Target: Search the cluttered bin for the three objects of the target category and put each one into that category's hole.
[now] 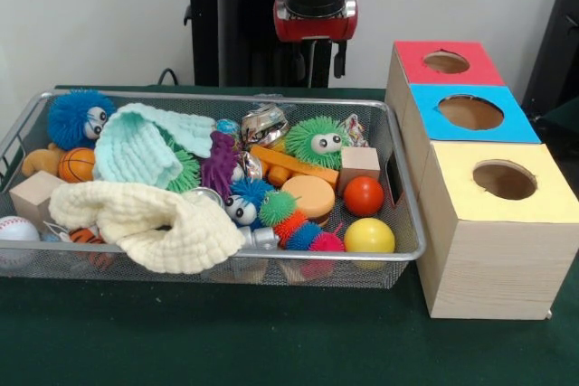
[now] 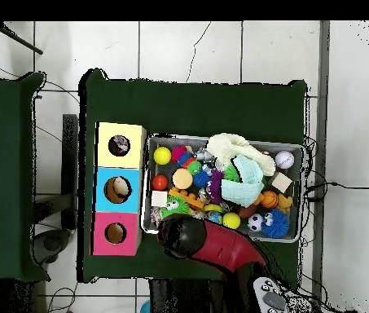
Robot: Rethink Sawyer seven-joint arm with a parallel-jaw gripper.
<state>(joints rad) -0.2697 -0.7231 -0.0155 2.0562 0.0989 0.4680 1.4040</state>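
From the front I see the gripper (image 1: 321, 59) hanging behind the far rim of the bin (image 1: 409, 223), above the clutter; its two fingers stand fully open and hold nothing. A shiny crumpled wrapper (image 1: 263, 123) lies at the far side, left of the green spiky ball (image 1: 316, 140), and another wrapper (image 1: 354, 128) sits just right of that ball. The three boxes (image 1: 493, 223) stand right of the bin.

From overhead the arm (image 2: 220, 244) covers the bin's (image 2: 301, 191) near left corner, but I can pick out the wrappers near it.
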